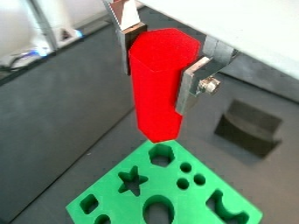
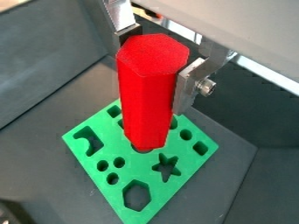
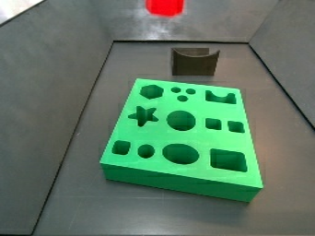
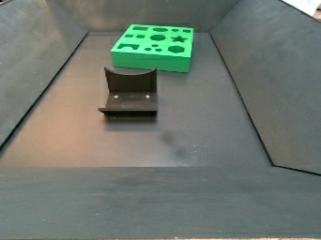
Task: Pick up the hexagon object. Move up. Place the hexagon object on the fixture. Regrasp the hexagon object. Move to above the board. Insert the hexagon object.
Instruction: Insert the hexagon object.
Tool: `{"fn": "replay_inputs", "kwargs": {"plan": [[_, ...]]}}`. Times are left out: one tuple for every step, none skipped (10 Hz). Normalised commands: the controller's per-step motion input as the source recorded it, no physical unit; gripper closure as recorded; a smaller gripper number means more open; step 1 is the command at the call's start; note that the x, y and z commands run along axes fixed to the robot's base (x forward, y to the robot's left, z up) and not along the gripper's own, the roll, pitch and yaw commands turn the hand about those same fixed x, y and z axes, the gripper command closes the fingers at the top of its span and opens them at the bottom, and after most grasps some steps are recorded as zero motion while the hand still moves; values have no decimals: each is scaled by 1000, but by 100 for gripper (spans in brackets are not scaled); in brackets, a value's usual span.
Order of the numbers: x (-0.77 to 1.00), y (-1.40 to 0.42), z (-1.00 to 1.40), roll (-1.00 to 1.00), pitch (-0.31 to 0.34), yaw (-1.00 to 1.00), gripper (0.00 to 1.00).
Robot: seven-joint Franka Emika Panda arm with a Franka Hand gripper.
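**Two silver fingers clamped on the red prism, high over the green board**

Both wrist views show the gripper point(image 1: 162, 61) closed on the hexagon object point(image 1: 156, 83), its flat silver fingers point(image 1: 194, 86) pressed against opposite faces of the prism with no gap visible on either side. The jaws are spread only as far as the prism's width. The piece hangs upright, its long axis pointing down; the fingers grip its upper half, and the lower half juts out free below them. One finger point(image 2: 191, 87) carries a small round screw head on its outer face.

Beneath the free end lies the board point(image 1: 117, 203), flat on the dark floor and well apart from the prism. In a wrist view the prism's tip sits just above the hexagon-shaped hole point(image 1: 163, 155); in the second wrist view the prism point(image 2: 149, 87) covers the middle of the board point(image 2: 87, 140), and a star hole point(image 2: 169, 164) and the hexagon hole point(image 2: 139, 196) show in front of it.

In a side view only the lower end of the prism point(image 3: 165, 6) enters at the upper edge, above the fixture point(image 3: 194, 61), which stands just beyond the board's far edge point(image 3: 172, 88). The fixture point(image 4: 129, 91) appears unoccupied, with the board point(image 4: 154, 47) behind it, the two apart; the gripper itself is out of view there.
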Motion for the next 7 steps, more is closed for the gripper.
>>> {"fn": "replay_inputs", "kwargs": {"plan": [[134, 69, -454, -269, -153, -683, 100], [100, 100, -480, -250, -139, -657, 100], [111, 111, -480, -256, -140, -651, 100], [126, 97, -469, -257, -154, -660, 100], [131, 89, -463, -263, -163, -666, 100], [126, 77, -474, -257, -153, -680, 100], [80, 106, -491, -249, -149, -654, 100]]}}
